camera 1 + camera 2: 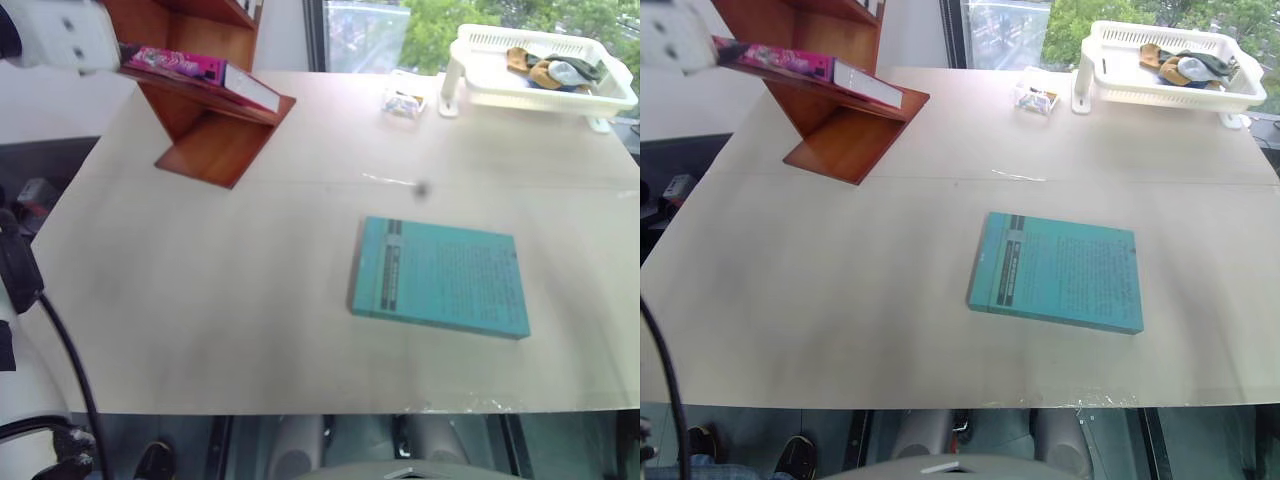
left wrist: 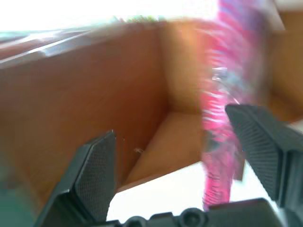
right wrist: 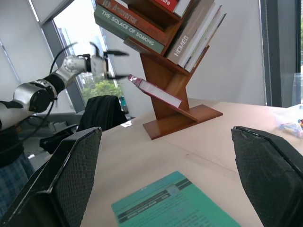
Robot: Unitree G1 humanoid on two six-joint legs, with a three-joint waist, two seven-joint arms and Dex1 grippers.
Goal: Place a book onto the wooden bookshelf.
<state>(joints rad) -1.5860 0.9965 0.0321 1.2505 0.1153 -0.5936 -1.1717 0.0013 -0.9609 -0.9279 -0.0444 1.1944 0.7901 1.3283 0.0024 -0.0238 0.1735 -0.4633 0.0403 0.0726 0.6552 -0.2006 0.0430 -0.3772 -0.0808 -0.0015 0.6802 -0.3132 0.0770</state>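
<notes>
Upper left of the head views: the wooden bookshelf stands on the bench, its reddish slanted boards rising out of frame. The book, magenta-pink, lies flat on the lowest tilted board, long axis running along the board's slope, lower end toward frame centre and its white page edge facing the camera.

In the right wrist view the same book shows as a thin slab on the low slanted board, with other books stacked in the upper compartments, one spine reading "THE SOLACE OF SOAKING".

Left gripper sits at the book's raised end; fingers spread, one above and one below the book's edge; contact cannot be told. In the left wrist view its fingers stand wide apart, the pink book blurred just beside one of them, shelf wood behind.

Centre of frame: a teal-green book lies flat on the open bench, well apart from the shelf, nothing between them.

Upper centre: a small clear packet, contents too small to tell.

Upper right: a white plastic basket on the bench's far edge, holding a few crumpled cloth items, tan and grey.

Right gripper: fingers spread wide, nothing between them, teal-green book below.
</notes>
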